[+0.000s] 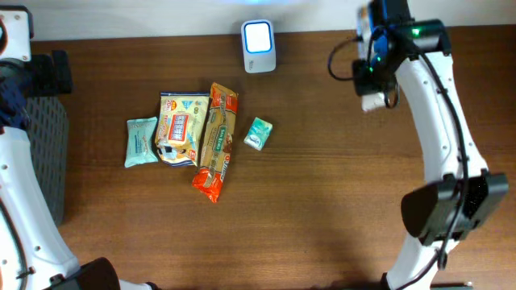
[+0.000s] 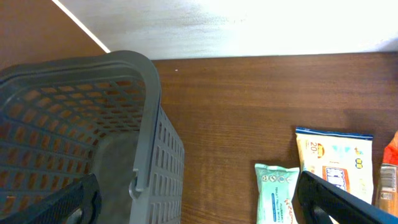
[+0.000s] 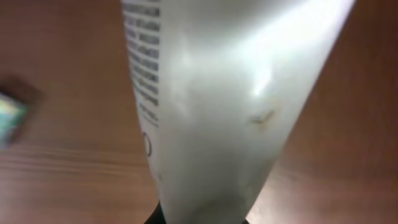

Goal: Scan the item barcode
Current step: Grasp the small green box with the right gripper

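Right gripper [image 1: 372,92] clamps a white packet [image 3: 217,112]; left gripper [image 2: 199,208] gapes wide, empty

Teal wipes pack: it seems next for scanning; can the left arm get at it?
Probably yes: the left gripper is open and empty, and the wipes pack lies uncovered, the item nearest it.

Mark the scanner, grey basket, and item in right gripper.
White box scanner with lit screen [image 1: 258,39]: overhead view, glowing face.
Grey perforated plastic basket [image 2: 150,99]: left wrist view, rim near the corner.
White printed plastic packet [image 3: 217,106]: right wrist view, blank middle.
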Robot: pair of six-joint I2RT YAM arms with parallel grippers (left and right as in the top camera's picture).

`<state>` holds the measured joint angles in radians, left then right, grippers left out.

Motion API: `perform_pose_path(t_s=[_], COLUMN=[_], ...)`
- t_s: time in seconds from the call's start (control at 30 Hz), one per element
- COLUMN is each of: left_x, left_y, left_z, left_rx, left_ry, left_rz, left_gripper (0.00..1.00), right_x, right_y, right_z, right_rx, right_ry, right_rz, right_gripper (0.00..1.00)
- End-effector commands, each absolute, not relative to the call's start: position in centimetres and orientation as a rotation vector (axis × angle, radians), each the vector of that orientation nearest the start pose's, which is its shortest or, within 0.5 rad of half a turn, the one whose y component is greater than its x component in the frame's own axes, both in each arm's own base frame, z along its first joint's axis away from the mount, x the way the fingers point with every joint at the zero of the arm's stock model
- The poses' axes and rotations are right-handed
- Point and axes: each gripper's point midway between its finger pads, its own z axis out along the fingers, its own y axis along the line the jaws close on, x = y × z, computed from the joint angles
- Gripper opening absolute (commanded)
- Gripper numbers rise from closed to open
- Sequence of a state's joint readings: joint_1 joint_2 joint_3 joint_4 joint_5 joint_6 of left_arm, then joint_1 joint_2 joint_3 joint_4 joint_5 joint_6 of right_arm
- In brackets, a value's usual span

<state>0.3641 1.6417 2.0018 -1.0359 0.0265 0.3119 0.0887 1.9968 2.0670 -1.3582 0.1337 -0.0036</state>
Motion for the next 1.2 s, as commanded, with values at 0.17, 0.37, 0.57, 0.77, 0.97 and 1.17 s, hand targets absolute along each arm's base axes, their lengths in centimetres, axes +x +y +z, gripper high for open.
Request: perform_pose_path(t_s=[0.17,0.37,0.57,0.77,0.97,1.17], left_x=[40.9,40.9,40.9,40.9,40.9,40.9], left_y=[15.1,15.1,15.1,15.1,15.1,15.1], left_z=[37.5,37.5,37.5,37.5,37.5,37.5], left_rx=[-0.030,-0.031,-0.030,-0.031,-0.031,-0.030], left_ry=[2.245,2.245,2.245,2.245,2.245,2.245], left_rz=[0.342,0.342,0.342,0.342,0.342,0.342], left_gripper=[0.99,0.99,0.99,0.99,0.99,0.99], right_x=[40.5,42.8,45.4,47.9,47.5,42.0], right_y=[-7.5,0.3,22.0,29.2,23.1,19.6], right_z=[6.8,9.2,9.2,4.1,3.4,6.5], right_rx=[0.058,-0.046,0.124,-0.148,-0.261,-0.498], right_ry=[2.944,2.946,2.788,2.648,2.750,3.002], right_rz=[-0.661,-0.150,0.680,0.735,0.272,0.194], right_gripper=[0.06,0.58,0.50,0.43,0.39,0.39])
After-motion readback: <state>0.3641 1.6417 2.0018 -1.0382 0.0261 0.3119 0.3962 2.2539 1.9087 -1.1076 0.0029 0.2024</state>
